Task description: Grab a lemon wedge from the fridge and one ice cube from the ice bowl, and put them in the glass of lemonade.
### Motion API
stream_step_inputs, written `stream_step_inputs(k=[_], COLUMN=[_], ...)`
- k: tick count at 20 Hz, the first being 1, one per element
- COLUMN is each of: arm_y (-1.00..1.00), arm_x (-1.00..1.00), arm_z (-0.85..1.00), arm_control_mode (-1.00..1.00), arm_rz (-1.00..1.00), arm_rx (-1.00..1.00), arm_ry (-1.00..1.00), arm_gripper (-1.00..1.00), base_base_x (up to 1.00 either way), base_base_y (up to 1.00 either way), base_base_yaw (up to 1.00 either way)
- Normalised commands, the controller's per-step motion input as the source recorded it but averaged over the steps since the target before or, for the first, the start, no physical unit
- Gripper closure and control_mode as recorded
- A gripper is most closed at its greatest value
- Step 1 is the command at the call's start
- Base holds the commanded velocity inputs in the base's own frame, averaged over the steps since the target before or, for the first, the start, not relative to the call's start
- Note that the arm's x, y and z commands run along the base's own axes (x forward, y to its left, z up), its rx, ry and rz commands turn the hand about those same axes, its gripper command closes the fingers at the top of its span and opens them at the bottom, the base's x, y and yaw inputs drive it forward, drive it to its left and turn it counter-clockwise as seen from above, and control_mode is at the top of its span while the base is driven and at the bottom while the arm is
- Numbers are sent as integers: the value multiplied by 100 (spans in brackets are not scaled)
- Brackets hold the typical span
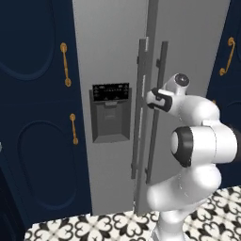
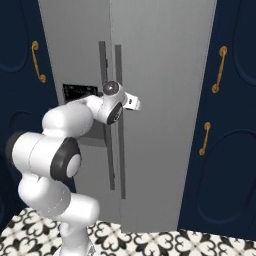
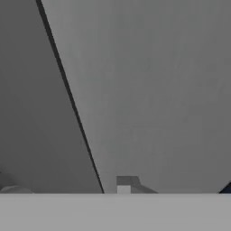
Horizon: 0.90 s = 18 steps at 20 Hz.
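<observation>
The tall light-grey fridge (image 1: 113, 56) fills the middle, with a dark dispenser panel (image 1: 110, 113) in its left door. Two long vertical handles flank the centre seam. My gripper (image 1: 153, 99) is at mid height beside the right door's handle (image 1: 161, 70), close to the door face. From the other side the gripper (image 2: 135, 104) points at the right door (image 2: 160, 75), just right of the handle (image 2: 119, 150). The hand view looks flat onto grey door panels (image 3: 149, 90) split by a dark seam (image 3: 67, 90). How wide the jaws stand is unclear. The lemon wedge, ice bowl and glass of lemonade are out of view.
Navy cabinets (image 1: 37, 117) with gold handles (image 1: 66, 63) stand on both sides of the fridge, with more navy cabinets (image 2: 225, 150) on its right. The floor (image 1: 94, 226) has black-and-white patterned tiles. My white arm (image 1: 197, 146) stands close in front of the right door.
</observation>
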Motion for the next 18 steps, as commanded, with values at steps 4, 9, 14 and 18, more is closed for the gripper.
stream_step_inputs(k=[4,9,14,18], arm_y=[-95,-100,-100,-100], arm_x=[-58,-62,-48,-36], arm_z=[10,13,5,0], arm_control_mode=[-100,-100,-100,-100], arm_rz=[-10,-15,-25,-29], arm_rx=[10,11,9,8], arm_ry=[0,0,0,0], arm_gripper=[100,100,100,100], base_base_x=[0,0,0,0], base_base_y=[0,0,0,0], base_base_yaw=[0,0,0,0])
